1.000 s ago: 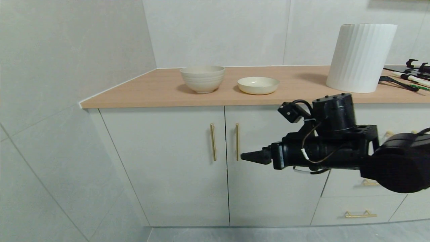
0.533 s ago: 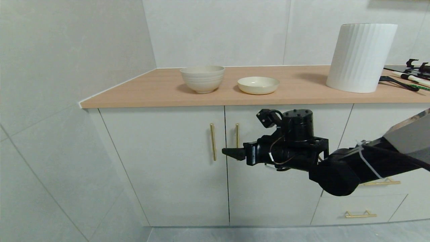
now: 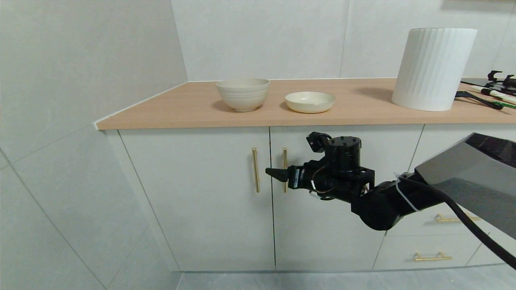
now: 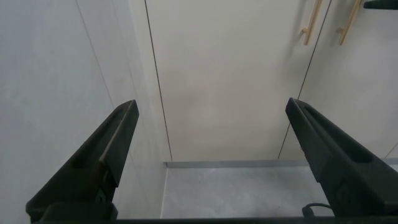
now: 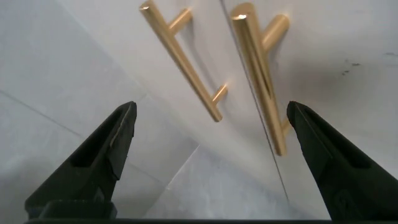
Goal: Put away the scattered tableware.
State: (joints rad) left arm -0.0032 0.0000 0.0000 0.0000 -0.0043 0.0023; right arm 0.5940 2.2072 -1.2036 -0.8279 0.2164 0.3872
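Two pieces of tableware are left on the wooden counter (image 3: 363,108): a ribbed bowl (image 3: 243,94) to the left and a shallow dish (image 3: 310,102) just to its right. They are set apart from each other, and neither is touched. Below them the cabinet doors (image 3: 201,193) are shut. The right gripper (image 3: 271,173) is held level in front of the seam between the doors, close to the two brass handles. Its jaws are spread wide and nothing is held. In the right wrist view both the left handle (image 5: 180,62) and the right handle (image 5: 260,81) are framed between the jaws. The left gripper (image 4: 211,109) is likewise spread and empty, and is faced toward the foot of the left door and the floor.

The step in hand is judged to be the opening of a door, so that the tableware can be stowed. It would be done best if one handle alone were chosen. The jaws should be centred on that bar near mid-length and closed fully before any pull. The pull should be swept along the door's arc, not drawn straight back, so that the grip is not twisted off.
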